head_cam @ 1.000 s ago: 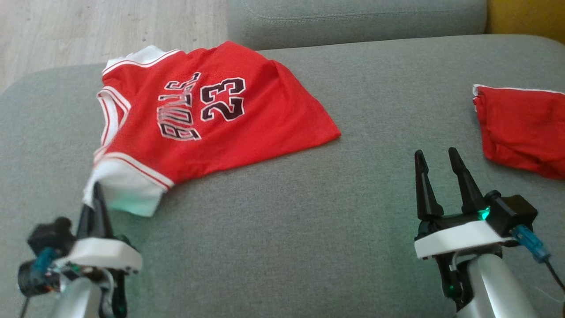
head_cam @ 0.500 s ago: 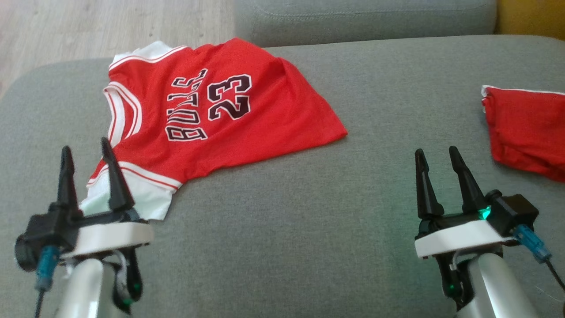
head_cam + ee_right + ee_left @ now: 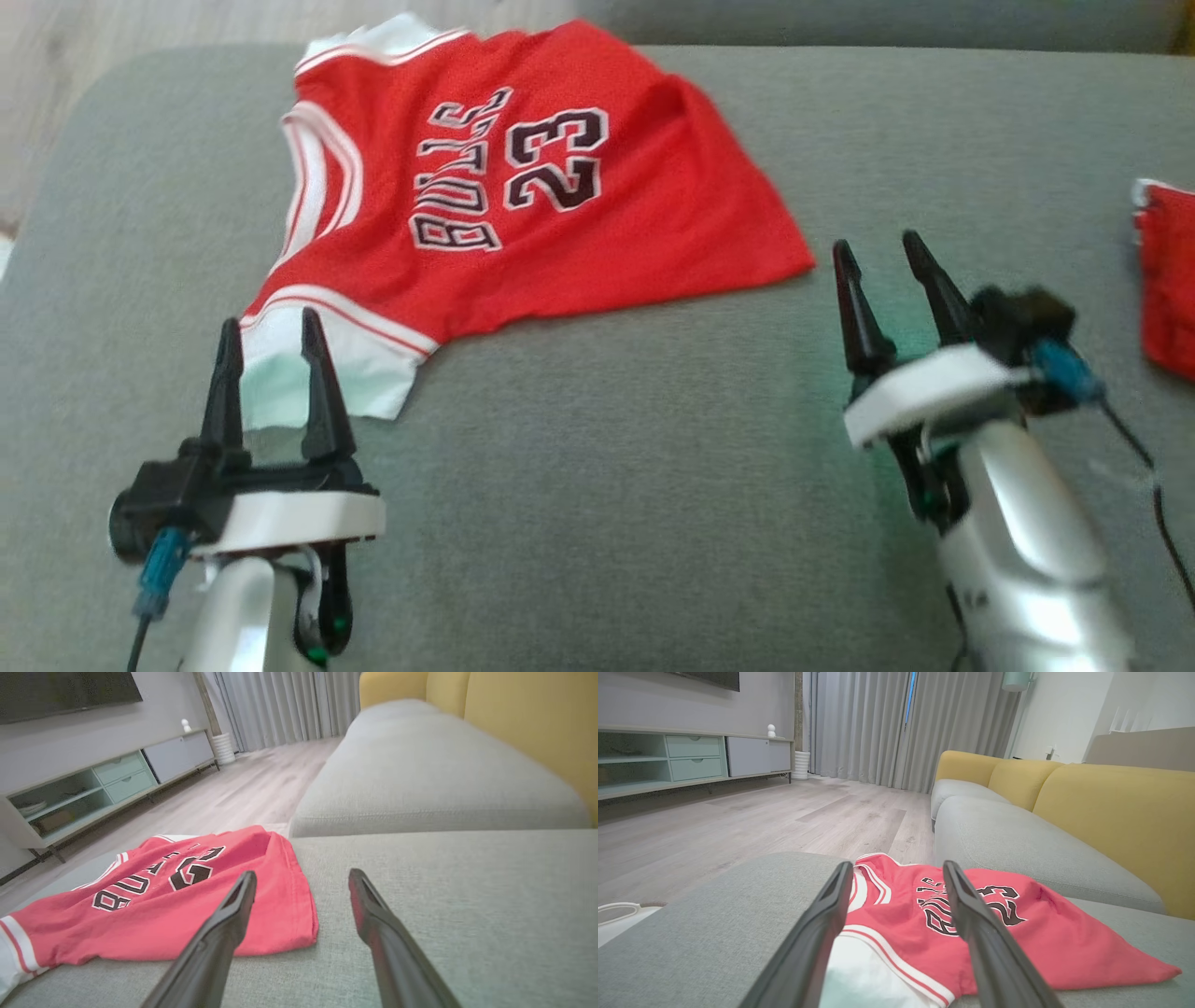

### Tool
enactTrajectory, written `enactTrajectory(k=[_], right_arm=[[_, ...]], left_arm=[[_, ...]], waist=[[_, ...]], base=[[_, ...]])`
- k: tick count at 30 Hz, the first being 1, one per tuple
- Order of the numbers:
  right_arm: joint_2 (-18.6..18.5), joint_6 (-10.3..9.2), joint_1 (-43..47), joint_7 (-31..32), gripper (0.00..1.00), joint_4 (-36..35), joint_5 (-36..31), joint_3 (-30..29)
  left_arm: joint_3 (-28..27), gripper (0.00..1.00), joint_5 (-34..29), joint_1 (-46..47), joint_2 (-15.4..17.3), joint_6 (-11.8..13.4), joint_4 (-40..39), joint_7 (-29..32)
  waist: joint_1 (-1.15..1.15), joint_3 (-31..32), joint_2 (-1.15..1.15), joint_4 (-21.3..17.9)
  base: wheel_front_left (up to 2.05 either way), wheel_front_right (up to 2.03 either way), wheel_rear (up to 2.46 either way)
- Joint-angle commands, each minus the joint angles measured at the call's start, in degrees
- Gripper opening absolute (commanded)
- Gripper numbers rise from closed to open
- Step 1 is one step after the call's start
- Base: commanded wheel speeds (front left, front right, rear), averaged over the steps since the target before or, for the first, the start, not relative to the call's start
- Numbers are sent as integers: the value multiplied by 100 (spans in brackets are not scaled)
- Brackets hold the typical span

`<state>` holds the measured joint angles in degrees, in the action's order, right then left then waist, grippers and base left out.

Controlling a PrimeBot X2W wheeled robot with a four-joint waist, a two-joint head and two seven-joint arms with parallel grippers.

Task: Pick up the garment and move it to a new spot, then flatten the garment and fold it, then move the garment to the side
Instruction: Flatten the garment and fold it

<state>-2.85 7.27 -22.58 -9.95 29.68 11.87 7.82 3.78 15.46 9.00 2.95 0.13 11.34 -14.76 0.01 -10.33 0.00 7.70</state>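
The garment (image 3: 523, 196) is a red basketball jersey with white trim, black lettering and the number 23, lying on the grey cushion (image 3: 607, 485) toward the far left. It also shows in the left wrist view as the garment (image 3: 1017, 938) and in the right wrist view as the garment (image 3: 163, 905). My left gripper (image 3: 269, 329) stands open just over the jersey's white near corner, nothing between its fingers. My right gripper (image 3: 878, 250) is open too, just right of the jersey's pointed right corner, above bare cushion.
A second red cloth (image 3: 1167, 271) lies at the cushion's right edge. Wooden floor (image 3: 761, 821) runs beyond the cushion's left and far edge. A grey sofa seat (image 3: 434, 774) with yellow backrests (image 3: 1111, 807) lies behind.
My left gripper has opened and let go of the jersey's white corner, which now lies on the cushion. The right gripper has moved forward toward the jersey. The head camera has tilted.
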Motion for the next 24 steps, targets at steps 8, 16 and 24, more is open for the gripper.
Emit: enactTrajectory(k=[8,16,24], right_arm=[[-3,22,-1400,714,100,1713,274,-147],[-7,22,-2094,893,100,3018,-17,-289],[-4,22,-2349,485,0,3454,24,-206]], left_arm=[[103,100,66,462,-4,-117,-17,-23],[412,100,282,583,-6,12,-42,-23],[420,100,278,591,-6,60,-7,-24]], waist=[[-1,-344,0,545],[-1,-488,0,733],[-1,-470,0,645]], base=[[0,0,0],[0,0,0],[0,0,0]])
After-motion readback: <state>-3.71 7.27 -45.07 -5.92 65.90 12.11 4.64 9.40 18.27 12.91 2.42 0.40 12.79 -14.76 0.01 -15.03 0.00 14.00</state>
